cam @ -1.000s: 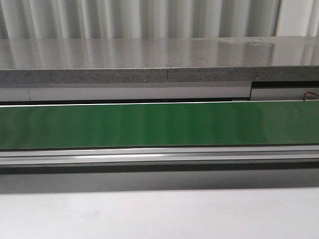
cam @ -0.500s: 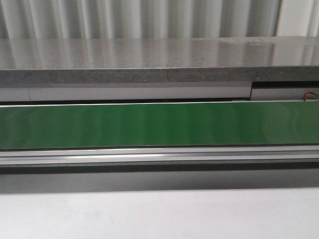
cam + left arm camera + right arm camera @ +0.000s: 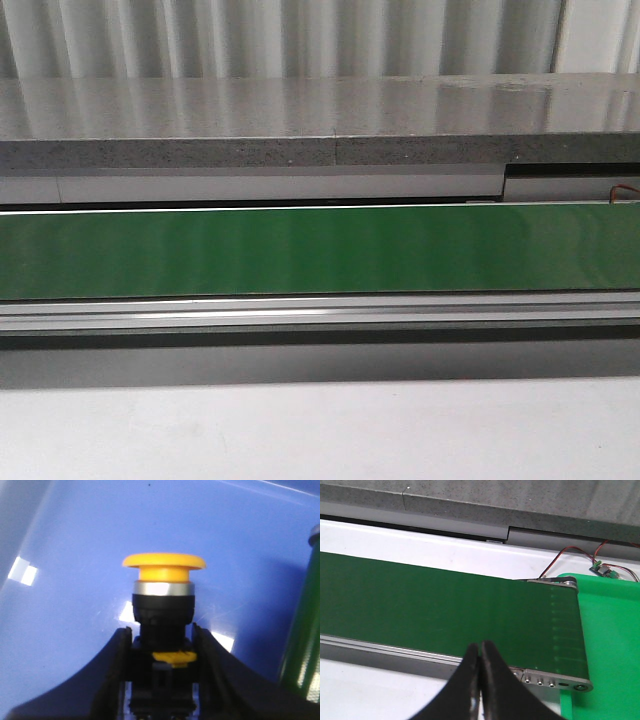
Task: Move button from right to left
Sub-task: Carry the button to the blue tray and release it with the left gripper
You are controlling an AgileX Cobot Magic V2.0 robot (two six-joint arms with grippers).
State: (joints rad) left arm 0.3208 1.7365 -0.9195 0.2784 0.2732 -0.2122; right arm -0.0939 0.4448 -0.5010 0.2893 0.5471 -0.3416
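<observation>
Gripping yellow-capped push-button with black collar (image 3: pixel 163 597), left gripper (image 3: pixel 161 647) clamps body low, cap clear, over blue tray surface (image 3: pixel 75 545). Right gripper (image 3: pixel 480 652) closed empty above long green conveyor belt (image 3: pixel 445 605) near edge.

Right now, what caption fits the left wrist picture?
Left tool grips the button, yellow head up, over a blue surface.

Green belt (image 3: pixel 320 250) runs bare across the front view, open from above. A grey stone ledge (image 3: pixel 300 125) rises behind it; a metal rail (image 3: pixel 320 312) borders its near edge. A green tray (image 3: pixel 612 645) abuts the belt's end.
</observation>
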